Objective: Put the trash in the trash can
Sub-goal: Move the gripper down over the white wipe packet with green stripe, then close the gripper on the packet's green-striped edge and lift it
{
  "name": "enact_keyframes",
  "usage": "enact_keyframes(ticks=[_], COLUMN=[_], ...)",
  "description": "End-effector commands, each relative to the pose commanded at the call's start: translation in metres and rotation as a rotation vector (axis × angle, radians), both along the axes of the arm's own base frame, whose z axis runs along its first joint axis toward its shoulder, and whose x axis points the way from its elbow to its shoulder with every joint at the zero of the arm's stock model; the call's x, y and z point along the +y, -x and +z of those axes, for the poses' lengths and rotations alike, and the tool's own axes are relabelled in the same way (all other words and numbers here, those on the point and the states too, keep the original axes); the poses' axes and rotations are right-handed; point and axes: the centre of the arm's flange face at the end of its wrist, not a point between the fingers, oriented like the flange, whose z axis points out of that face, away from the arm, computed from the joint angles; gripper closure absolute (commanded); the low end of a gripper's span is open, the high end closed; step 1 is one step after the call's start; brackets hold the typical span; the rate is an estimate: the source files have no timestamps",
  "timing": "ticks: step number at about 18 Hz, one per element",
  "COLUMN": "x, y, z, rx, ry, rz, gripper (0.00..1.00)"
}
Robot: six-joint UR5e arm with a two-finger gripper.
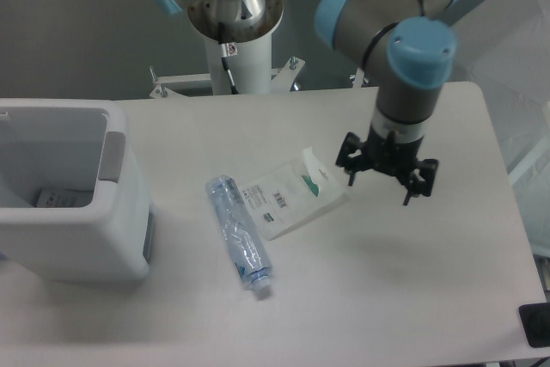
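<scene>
Closest to us, the bottle (pixel 238 235) lies flat on the table (pixel 412 298), its white cap pointing down toward five o'clock and its base up toward eleven. It's clear, bluish and crinkled along its length, so we'd judge it light and easily dented. Touching its upper end, at about two o'clock from it, the packet (pixel 290 194) lies flat too: white, with a barcode label and a green mark, one corner curled up on the far side.

So both pieces of trash are out on the table, none of it in hand. We'd call the job barely begun, or at best partway: the trash can (pixel 73 204) stands over at nine o'clock from the bottle, well apart from it, and there's something small and pale lying in its bottom, though we can't tell what it is.

Farther back, at three o'clock from the packet and just beside it, the gripper (pixel 384 180) hangs above the table, fingers spread wide, carrying nothing. Both pickups and both drops look to be ahead of us.
</scene>
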Motion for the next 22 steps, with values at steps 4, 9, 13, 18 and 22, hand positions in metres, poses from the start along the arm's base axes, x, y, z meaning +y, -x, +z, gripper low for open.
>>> enact_keyframes(ticks=[4, 9, 13, 18, 22], x=[-0.004, -0.007, -0.012, -0.022, -0.013], y=[-0.031, -0.060, -0.071, -0.081, -0.089], z=[-0.029, -0.057, -0.071, -0.094, -0.115], rx=[-0.010, 0.031, 0.013, 0.031, 0.016], ry=[0.098, 0.269, 0.302, 0.407, 0.436], rz=[-0.030, -0.066, -0.059, -0.017, 0.015], gripper=[0.00, 0.00, 0.00, 0.00, 0.00])
